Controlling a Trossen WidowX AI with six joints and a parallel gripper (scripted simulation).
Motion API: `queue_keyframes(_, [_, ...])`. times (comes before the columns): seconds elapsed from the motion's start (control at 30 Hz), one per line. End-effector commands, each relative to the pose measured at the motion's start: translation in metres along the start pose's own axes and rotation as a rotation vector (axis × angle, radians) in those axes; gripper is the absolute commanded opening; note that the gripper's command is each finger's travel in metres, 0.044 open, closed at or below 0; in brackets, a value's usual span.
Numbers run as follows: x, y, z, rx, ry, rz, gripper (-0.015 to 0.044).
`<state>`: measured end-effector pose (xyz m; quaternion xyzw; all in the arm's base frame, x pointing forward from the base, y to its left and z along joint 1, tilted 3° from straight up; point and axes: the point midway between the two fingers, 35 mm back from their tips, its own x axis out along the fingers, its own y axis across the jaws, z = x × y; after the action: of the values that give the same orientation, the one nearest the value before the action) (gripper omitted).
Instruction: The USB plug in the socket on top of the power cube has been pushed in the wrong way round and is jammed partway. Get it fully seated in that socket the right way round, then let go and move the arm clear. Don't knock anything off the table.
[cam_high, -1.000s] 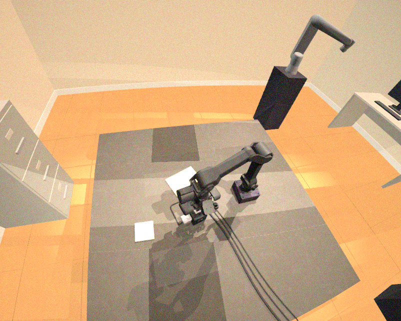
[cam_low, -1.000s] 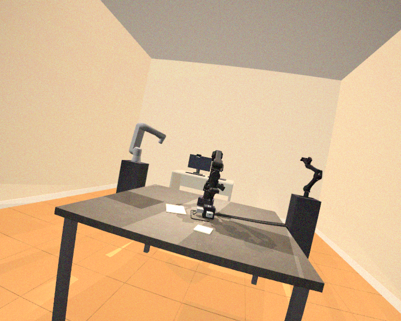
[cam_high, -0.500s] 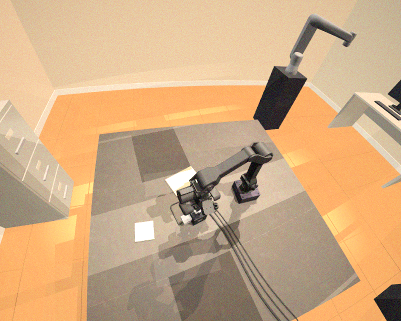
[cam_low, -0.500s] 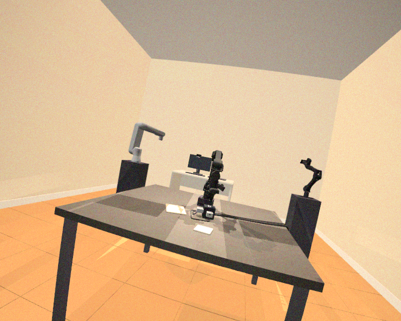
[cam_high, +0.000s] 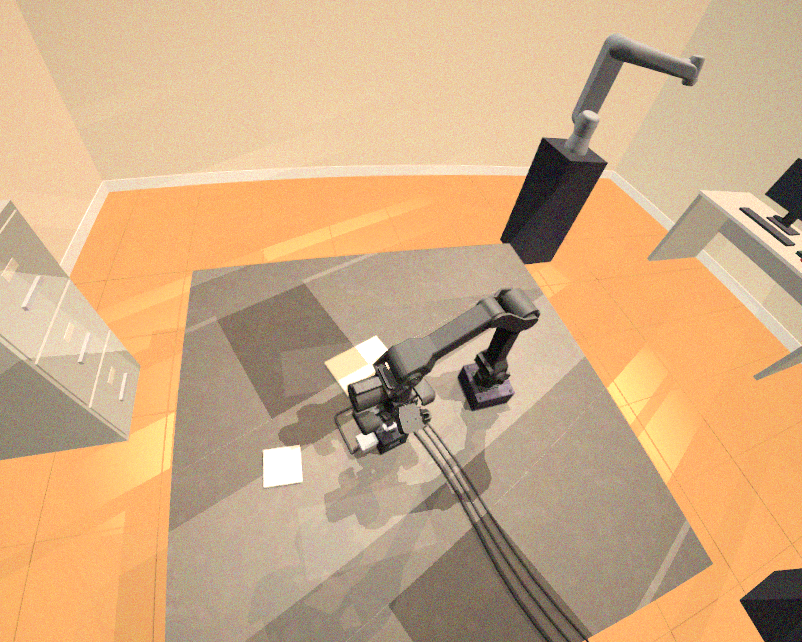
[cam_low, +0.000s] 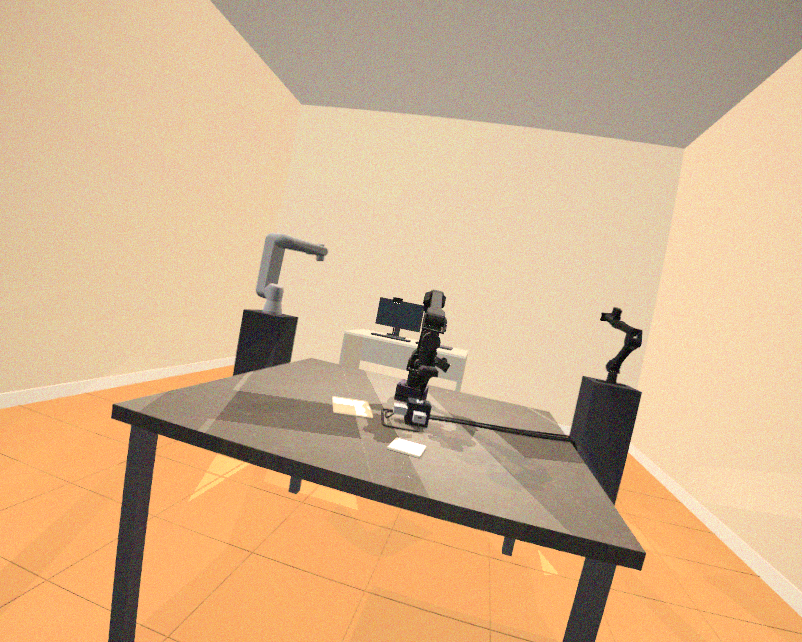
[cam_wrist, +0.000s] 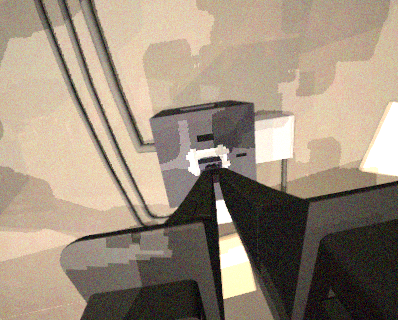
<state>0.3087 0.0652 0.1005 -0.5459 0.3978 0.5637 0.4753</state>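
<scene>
Tabletop (cam_high: 568, 482) (cam_low: 508, 495) edges beyond end effector (cam_high: 391, 426) (cam_low: 419, 396) (cam_wrist: 214, 176)

black arm (cam_high: 468, 326) (cam_low: 426, 341), purplish base (cam_high: 486, 400), angular black fingers

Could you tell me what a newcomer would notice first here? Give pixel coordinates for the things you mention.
Probably the black arm (cam_high: 461, 328) (cam_low: 428, 348), reaching over the table (cam_high: 568, 502) (cam_low: 267, 455) to the power cube (cam_high: 393, 441) (cam_low: 419, 410) (cam_wrist: 172, 175). Next, the pale grey arm (cam_high: 605, 73) (cam_low: 269, 264) on a dark pedestal (cam_high: 551, 200) (cam_low: 264, 341) beyond the table, and the orange floor (cam_high: 267, 220) (cam_low: 301, 569).

The arm arches over, its tool (cam_high: 389, 426) (cam_wrist: 214, 176) angled downward; fingers nearly together, gripping something.
</scene>
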Motion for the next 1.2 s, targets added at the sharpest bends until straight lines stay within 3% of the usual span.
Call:
queue_keyframes(0.0, [0.0011, -0.0002, 0.0003, 0.006, -0.002, -0.001, 0.0])
queue_keyframes(1.17, [0.0053, -0.0002, 0.0001, 0.006, -0.002, -0.001, 0.0])
